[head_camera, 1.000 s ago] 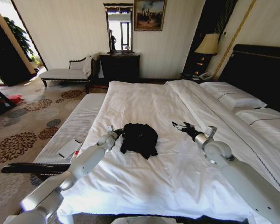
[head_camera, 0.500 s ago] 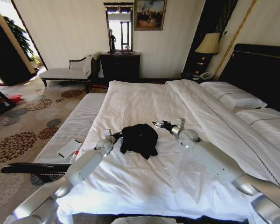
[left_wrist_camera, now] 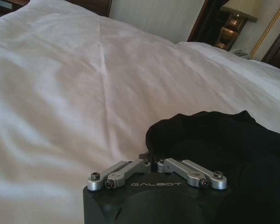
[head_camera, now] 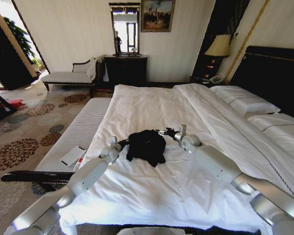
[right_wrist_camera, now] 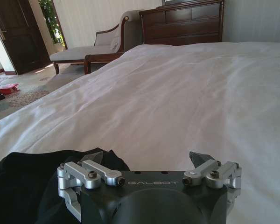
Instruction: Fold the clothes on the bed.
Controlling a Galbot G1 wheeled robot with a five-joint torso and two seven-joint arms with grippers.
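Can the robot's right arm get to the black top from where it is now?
Probably yes. The right gripper hangs open right at the edge of the black top, which lies bunched on the bed. Only white sheet lies around it, and the left gripper works the opposite side.

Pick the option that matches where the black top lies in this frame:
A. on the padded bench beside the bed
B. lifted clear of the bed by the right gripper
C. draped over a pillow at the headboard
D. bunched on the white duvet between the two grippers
D: the black top sits bunched on the bed, with the left gripper at one edge and the right gripper at the other.
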